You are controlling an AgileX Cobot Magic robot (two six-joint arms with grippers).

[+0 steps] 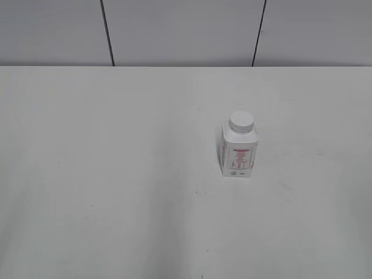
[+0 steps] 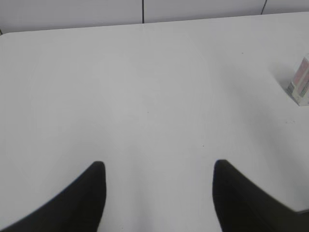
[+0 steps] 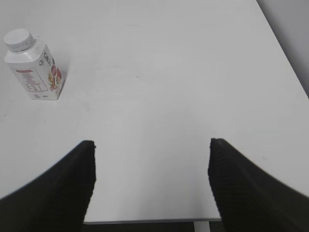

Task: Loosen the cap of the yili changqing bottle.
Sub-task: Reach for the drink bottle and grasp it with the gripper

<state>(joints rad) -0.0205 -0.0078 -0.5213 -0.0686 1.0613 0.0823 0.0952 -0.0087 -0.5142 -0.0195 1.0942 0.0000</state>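
Observation:
The yili changqing bottle (image 1: 238, 152) stands upright on the white table, right of the middle, with its white cap (image 1: 241, 121) on the neck. In the right wrist view the bottle (image 3: 37, 72) and its cap (image 3: 19, 39) are at the upper left, far from my right gripper (image 3: 152, 147), which is open and empty near the table's front edge. In the left wrist view only the bottle's lower part (image 2: 301, 83) shows at the right edge. My left gripper (image 2: 159, 166) is open and empty over bare table. Neither gripper shows in the exterior view.
The white table (image 1: 116, 174) fills the exterior view, with a grey panelled wall (image 1: 180, 29) behind it. The table's front edge (image 3: 149, 221) and right edge (image 3: 285, 53) show in the right wrist view.

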